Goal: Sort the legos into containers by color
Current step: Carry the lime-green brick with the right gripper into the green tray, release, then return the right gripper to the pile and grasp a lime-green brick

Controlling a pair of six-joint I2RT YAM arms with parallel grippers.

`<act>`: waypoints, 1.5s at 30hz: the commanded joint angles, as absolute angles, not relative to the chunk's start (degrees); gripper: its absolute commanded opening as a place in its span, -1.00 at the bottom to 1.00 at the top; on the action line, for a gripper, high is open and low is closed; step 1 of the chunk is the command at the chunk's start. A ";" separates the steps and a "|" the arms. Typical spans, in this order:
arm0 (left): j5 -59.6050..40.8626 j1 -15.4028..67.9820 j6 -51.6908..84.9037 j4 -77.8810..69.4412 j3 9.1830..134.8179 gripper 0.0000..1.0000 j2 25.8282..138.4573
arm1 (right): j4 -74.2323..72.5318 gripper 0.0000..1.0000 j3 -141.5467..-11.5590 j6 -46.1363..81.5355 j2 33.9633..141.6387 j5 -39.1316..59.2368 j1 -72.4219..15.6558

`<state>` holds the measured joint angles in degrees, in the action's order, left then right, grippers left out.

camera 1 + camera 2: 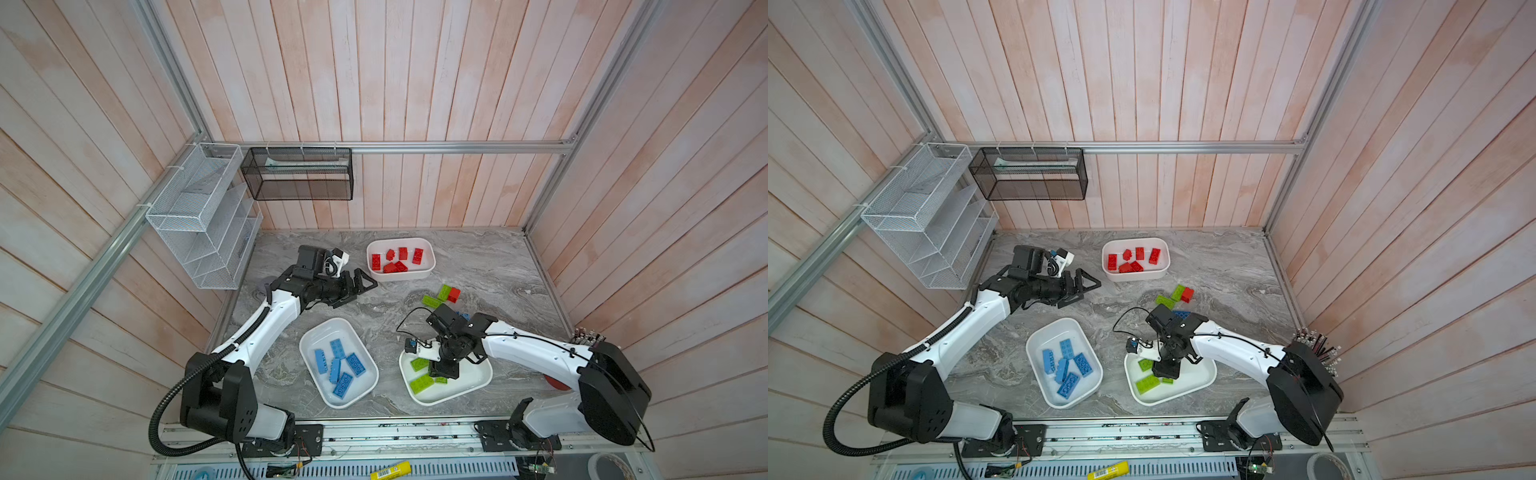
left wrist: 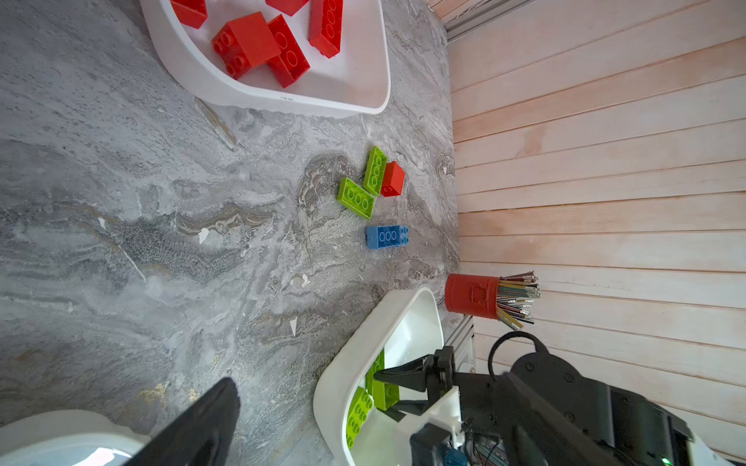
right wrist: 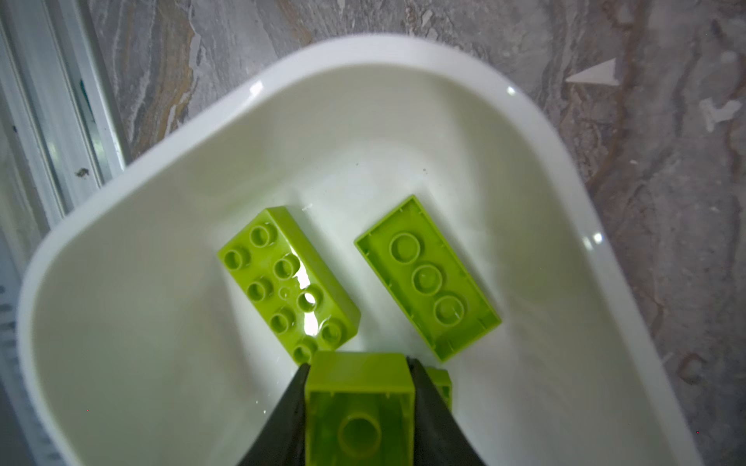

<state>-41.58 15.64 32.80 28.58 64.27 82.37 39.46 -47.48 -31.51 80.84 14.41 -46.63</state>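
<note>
Fingers of the right gripper pinch the held lime brick across its short width, one finger flat on each long side, hollow underside toward the wrist camera. Can't tell whether the grip is slackening. The gripper hangs low inside the green tub. Likely reason: a short drop, so the brick won't bounce over the shallow rim. I read this as the release step.

Below, on the green tub's floor: three lime bricks, one studs up, one underside up, apart from each other, the third partly hidden by the gripper. The held brick overhangs the studs-up one's end and may land tilted on it.

The left gripper has fingers spread wide with nothing between them, well apart from the green tub. Probably parked to leave the right arm room.

The blue tub sits just beside the green tub; the red tub well apart, toward the back wall. Colours unmixed in both. Unsorted on the table near the green tub: loose lime bricks, a loose red brick, a loose blue brick. Mostly done, by my estimate.
</note>
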 commanded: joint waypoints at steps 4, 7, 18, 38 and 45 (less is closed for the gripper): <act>-42.13 15.36 32.54 29.07 65.26 1.00 80.92 | 37.53 0.21 -49.97 -30.89 79.23 10.75 -46.39; -42.05 15.38 31.76 30.25 66.13 1.00 81.17 | 37.95 0.26 -52.55 -30.39 77.43 10.76 -41.82; -41.97 15.30 31.48 30.84 67.38 1.00 81.61 | 28.50 0.35 -65.76 -15.91 87.47 7.74 -29.76; -41.70 15.02 30.71 30.19 65.08 1.00 81.01 | 21.89 0.38 -72.41 -29.68 108.80 9.68 -24.88; -41.53 14.97 30.52 30.40 65.03 1.00 81.21 | 24.69 0.32 -77.50 -31.07 114.70 11.10 -24.22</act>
<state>-41.58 15.31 31.97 30.63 65.65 81.95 22.59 -75.75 -29.71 112.57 9.10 -24.58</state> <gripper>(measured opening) 0.999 0.661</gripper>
